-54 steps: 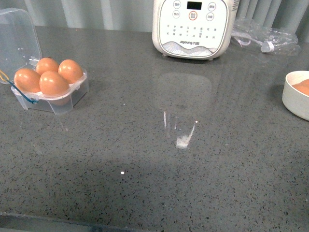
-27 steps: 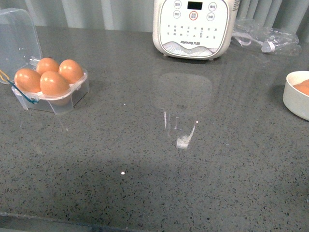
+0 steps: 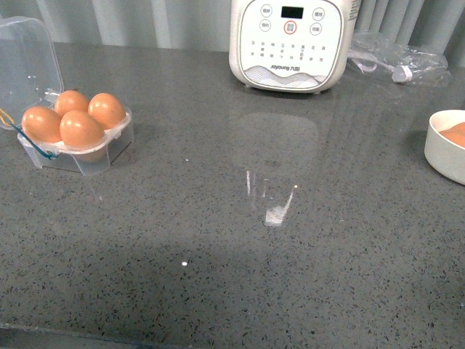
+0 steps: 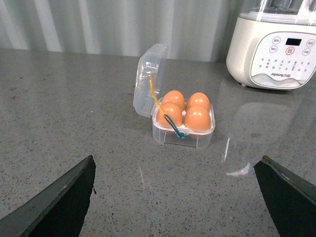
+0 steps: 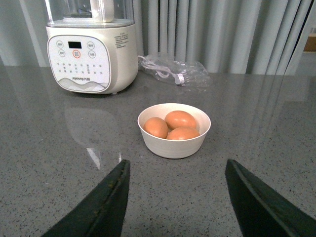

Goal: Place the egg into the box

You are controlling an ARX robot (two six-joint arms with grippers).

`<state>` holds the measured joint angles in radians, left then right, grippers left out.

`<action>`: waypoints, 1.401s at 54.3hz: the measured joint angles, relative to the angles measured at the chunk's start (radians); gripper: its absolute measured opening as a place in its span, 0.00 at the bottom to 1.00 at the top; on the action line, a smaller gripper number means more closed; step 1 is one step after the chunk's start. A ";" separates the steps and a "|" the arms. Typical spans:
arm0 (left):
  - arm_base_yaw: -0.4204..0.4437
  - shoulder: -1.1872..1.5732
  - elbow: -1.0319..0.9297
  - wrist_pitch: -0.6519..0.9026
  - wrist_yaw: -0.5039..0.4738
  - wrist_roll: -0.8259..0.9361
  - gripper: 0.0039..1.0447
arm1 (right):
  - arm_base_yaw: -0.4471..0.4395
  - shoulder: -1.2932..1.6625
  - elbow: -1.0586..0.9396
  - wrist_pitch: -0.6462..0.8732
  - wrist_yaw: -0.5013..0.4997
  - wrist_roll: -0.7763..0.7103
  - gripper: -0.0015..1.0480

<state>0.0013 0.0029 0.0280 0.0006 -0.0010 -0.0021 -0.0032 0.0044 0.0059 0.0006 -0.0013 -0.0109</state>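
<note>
Nothing on the counter (image 3: 218, 291) has moved since a second ago; only the front view has drifted a touch, and no arm shows in it.

The box (image 3: 109, 149) sits at the far left of the counter with its lid (image 4: 148, 79) standing open. All four slots are filled, so the egg (image 4: 197, 118) of the task most likely lies in one of them, though I cannot tell it from its three neighbours.

In the left wrist view, the left gripper (image 4: 175, 160) hangs back from the box, its fingers spread wide and holding nothing. The right gripper (image 5: 177, 163) is likewise wide and empty. It faces the white bowl (image 5: 174, 148), where three more eggs (image 5: 180, 119) rest. A white kitchen appliance (image 3: 287, 43) stands at the back, well apart from both.

By my reading the placing step is finished and the arms are standing off. No slot is free, so another egg from the bowl has nowhere to go. If anything is left, it is swinging the lid down over the eggs, which calls for a light push so that no shell is pressed.
</note>
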 joint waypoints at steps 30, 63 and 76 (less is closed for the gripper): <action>0.000 0.000 0.000 0.000 0.000 0.000 0.94 | 0.000 0.000 0.000 0.000 0.000 0.001 0.93; -0.154 0.220 0.120 -0.348 -0.359 -0.027 0.94 | 0.000 0.000 0.000 0.000 0.000 0.001 0.93; -0.212 0.250 0.156 -0.248 -0.358 -0.016 0.94 | 0.000 0.000 0.000 0.000 0.000 0.001 0.93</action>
<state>-0.2104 0.2527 0.1844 -0.2478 -0.3592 -0.0185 -0.0032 0.0044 0.0059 0.0006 -0.0010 -0.0097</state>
